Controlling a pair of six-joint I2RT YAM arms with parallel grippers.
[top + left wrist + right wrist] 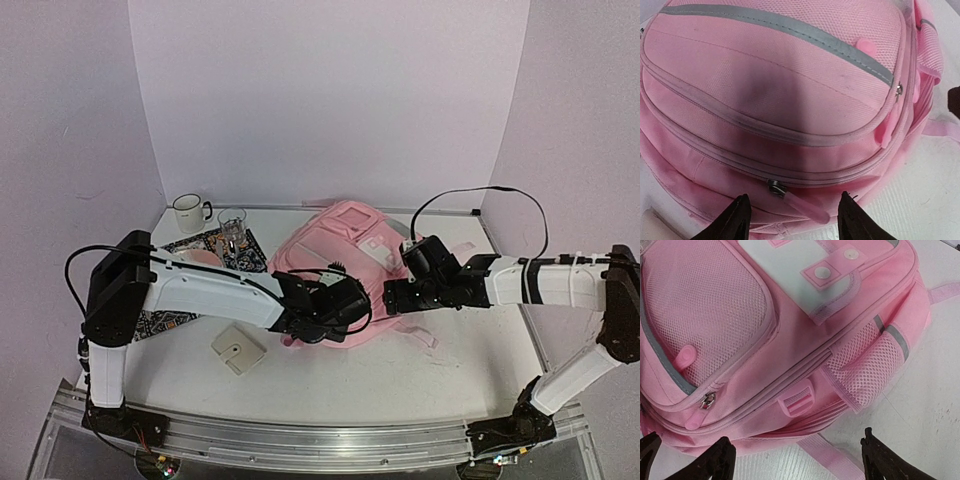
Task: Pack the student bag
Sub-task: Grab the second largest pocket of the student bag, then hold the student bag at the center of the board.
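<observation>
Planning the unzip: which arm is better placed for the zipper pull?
Left, probably: the zipper pull sits between the left end effector's open jaws; the right end effector is off the bag's side.

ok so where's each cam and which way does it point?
Top external: fixed above and behind the bases, looking down at the student bag; both arms show whole, left pincer and right pincer at the bag.
Left wrist: on the left arm, looking along its open fingertips at the bag's near edge and a zip pull.
Right wrist: on the right arm, looking past its open fingertips at the bag's mesh side pocket.
Shared: both wrist views catch the grey-striped pocket's pink tab.
</observation>
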